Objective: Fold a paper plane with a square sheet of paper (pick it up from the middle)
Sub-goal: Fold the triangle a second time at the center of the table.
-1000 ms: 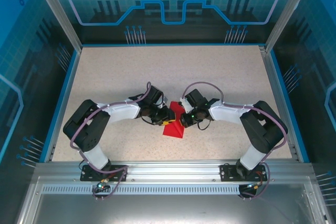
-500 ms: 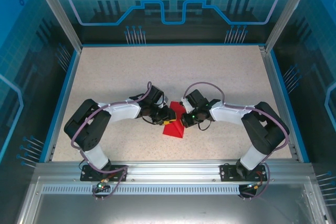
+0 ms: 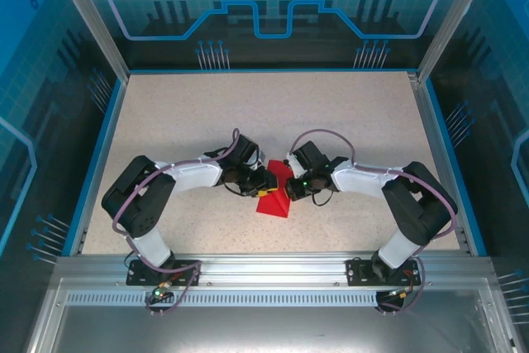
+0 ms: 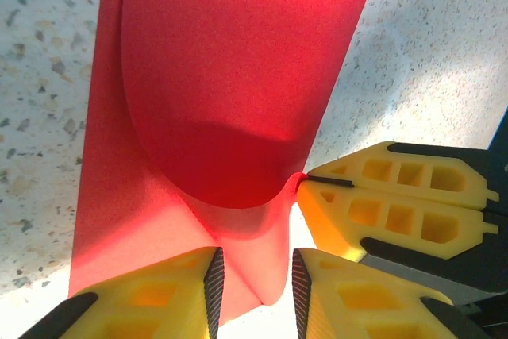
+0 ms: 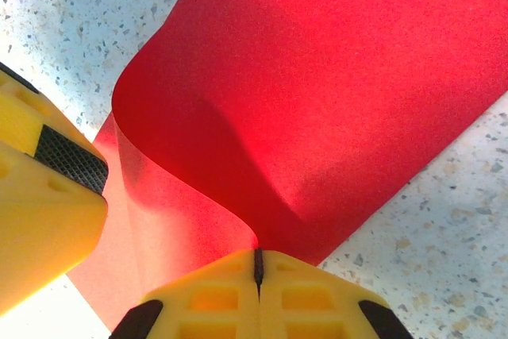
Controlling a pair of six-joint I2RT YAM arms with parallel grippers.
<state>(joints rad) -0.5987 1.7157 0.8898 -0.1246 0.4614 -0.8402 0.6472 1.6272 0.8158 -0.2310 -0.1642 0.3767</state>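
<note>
Two grippers on one sheet, and almost nothing has moved in the last second. From above, both arms sit where they were, bar a hair of drift at the right elbow. The square sheet of paper [image 3: 274, 202] is in the same spot, in the middle of the table [image 3: 182, 121], between the two wrists with its wide end toward the bases. Right gripper [image 5: 258, 260] is clamped tight on the paper's edge, right where the top layer curls back on itself. Left gripper [image 4: 254, 279] has its jaws partly apart, straddling the bottom of that same curl. Paper fills most of the gap, but I can't tell if the pads actually press on it. Bottom layer lies flat on the table and the top layer is rolled over it as a soft loop, with no sharp crease there yet. My read: this is a hold, not a move, with the flap brought over and kept in place before flattening. So early-to-mid fold, nowhere near a dart. Next step needs the loop pushed down along the fold line while one side stays pinned. Risk: thin paper pinched hard at one point, so any sideways pull could skew the crease or tear the edge.
</note>
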